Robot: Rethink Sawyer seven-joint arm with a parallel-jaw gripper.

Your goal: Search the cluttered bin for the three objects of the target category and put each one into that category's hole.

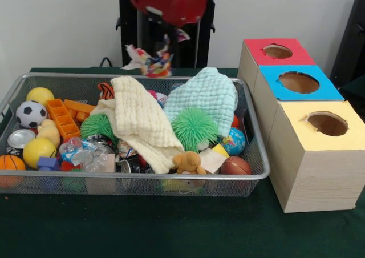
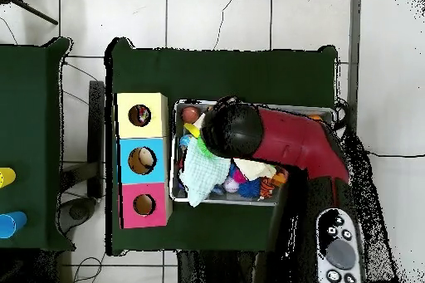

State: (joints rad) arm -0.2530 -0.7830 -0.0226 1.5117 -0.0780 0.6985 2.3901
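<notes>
One wire bin (image 1: 251, 175) on a green table (image 1: 171, 229), crammed full. Beside it, three boxes in a row, each with one round hole on top: red (image 1: 278, 51), blue (image 1: 299, 82), yellow (image 1: 327, 123). Inside the bin: two cloths, cream (image 1: 140, 121) and mint (image 1: 210, 95); two green spiky balls (image 1: 194, 129); one soccer ball (image 1: 29, 113); one basketball (image 1: 10, 163); two yellow balls (image 1: 39, 95); orange blocks (image 1: 64, 118); several cans (image 1: 20, 138); one small teddy (image 1: 189, 162); one brown football (image 1: 235, 166); one globe ball (image 1: 234, 141). No legible writing anywhere. Target category not evident, so no telling which items count. Arm (image 2: 290, 143) over the bin in the overhead view. Gripper (image 1: 155, 58) raised over the bin, clutching a crumpled colourful wrapper (image 1: 149, 61).
</notes>
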